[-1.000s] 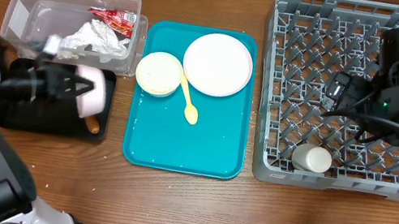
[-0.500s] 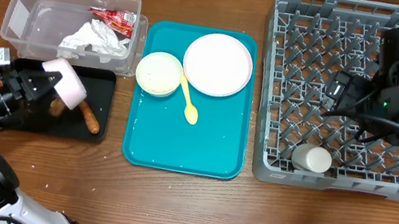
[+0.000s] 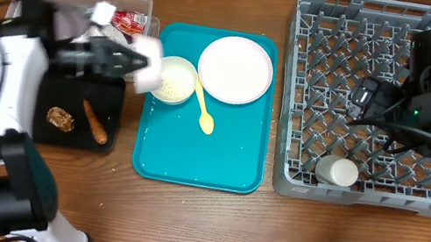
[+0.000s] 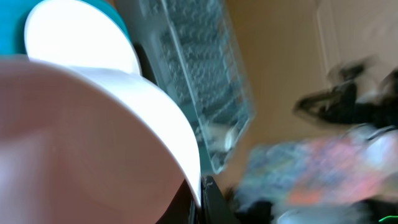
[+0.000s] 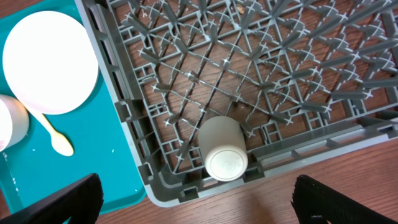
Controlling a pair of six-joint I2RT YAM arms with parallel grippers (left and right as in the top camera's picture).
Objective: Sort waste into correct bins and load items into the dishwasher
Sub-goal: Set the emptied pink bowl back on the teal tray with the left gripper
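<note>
A clear plastic tub (image 3: 25,16) stands at the far left of the wooden tabletop (image 3: 180,222). In it lie a small red wrapper (image 3: 130,22), its print too small to read, and a crumpled white napkin (image 3: 80,44), mostly hidden by the arm. Just in front of the tub, a shallow black tray (image 3: 112,94) carries brown food scraps (image 3: 61,119), one lumpy and one long.

The left pincer (image 3: 130,62) is clamped on a smooth, glossy white bowl (image 3: 145,75), blurred by motion. It hangs over the left edge of the teal serving tray (image 3: 200,158), just beside a second bowl (image 3: 173,80). A yellow plastic spoon (image 3: 203,108) and a round white plate (image 3: 235,69) also lie on that tray.

The grey pegged dish rack (image 3: 362,196) holds a small white cup (image 3: 337,171) upside down near the front edge. The right pincer (image 5: 198,186) hangs above the rack, its fingers wide apart.
</note>
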